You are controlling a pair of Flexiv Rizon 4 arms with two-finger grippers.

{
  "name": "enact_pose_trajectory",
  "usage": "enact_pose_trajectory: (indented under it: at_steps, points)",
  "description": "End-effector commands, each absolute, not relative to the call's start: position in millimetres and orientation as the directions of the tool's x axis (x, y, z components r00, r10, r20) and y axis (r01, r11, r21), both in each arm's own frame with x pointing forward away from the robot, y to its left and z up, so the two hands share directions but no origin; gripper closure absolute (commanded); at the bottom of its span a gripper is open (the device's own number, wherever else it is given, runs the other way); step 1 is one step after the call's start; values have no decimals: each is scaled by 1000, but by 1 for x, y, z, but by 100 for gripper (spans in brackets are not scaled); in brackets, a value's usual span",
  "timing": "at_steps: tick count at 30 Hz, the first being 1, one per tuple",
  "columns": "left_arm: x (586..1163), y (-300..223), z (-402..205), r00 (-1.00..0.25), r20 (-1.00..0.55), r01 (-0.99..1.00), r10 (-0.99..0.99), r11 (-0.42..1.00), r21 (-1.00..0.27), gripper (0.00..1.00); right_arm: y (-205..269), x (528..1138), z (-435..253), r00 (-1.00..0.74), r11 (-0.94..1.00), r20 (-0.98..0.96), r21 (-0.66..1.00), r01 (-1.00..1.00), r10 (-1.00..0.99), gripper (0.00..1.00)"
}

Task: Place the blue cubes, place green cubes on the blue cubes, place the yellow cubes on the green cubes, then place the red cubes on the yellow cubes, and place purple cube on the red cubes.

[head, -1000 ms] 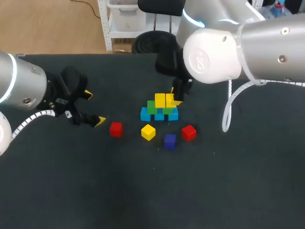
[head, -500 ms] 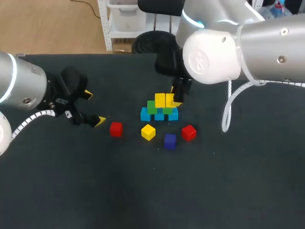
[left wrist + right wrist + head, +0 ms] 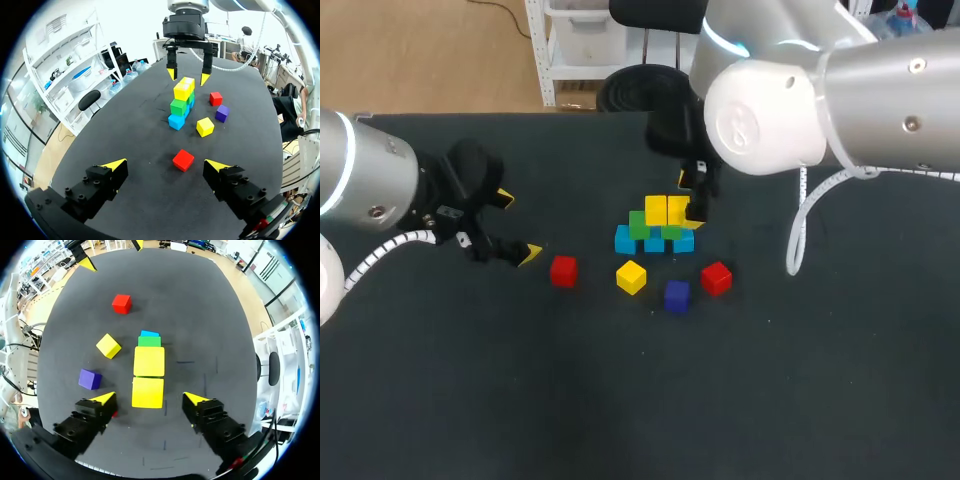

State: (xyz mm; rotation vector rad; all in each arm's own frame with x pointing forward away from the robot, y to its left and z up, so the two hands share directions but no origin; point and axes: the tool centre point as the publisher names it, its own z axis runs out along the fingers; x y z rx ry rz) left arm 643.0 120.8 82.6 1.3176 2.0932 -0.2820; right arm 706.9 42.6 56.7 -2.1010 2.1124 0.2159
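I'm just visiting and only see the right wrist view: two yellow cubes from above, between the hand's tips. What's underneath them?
Observer: Two green cubes, resting on a row of three blue cubes.
Operator: I spot one red cube. Any more?
Observer: Two in all: one red cube near the left hand, the other beside the purple cube.
Operator: Is that left hand holding anything?
Observer: No, it is open and empty.

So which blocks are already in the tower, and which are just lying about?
In the tower: blue cubes at the bottom, green cubes on them, two yellow cubes on top.
Just lying about: third yellow cube, lone red cube, second red cube beside the purple cube.
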Motion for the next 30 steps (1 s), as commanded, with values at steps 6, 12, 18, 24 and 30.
enact_pose_trajectory:
  at_steps: [6, 12, 18, 24, 30]
  points:
    - [643, 122, 82, -290, -621, 868, 728, 473, 150, 0, 32, 706, 68, -11, 17, -220, -25, -1000, -975, 0]
    - [643, 122, 82, -290, -621, 868, 728, 473, 150, 0, 20, 708, 68, -30, 36, -221, -26, -999, -975, 2]
    - [643, 122, 82, -290, -621, 868, 728, 473, 150, 0, 16, 709, 67, -38, 45, -225, -24, -999, -974, 88]
    - [643, 122, 82, -290, -621, 868, 728, 473, 150, 0, 17, 710, 66, -36, 43, -235, -22, -999, -971, 100]
    - [643, 122, 82, -290, -621, 868, 728, 473, 150, 0, 19, 711, 63, -35, 40, -236, -19, -999, -971, 100]
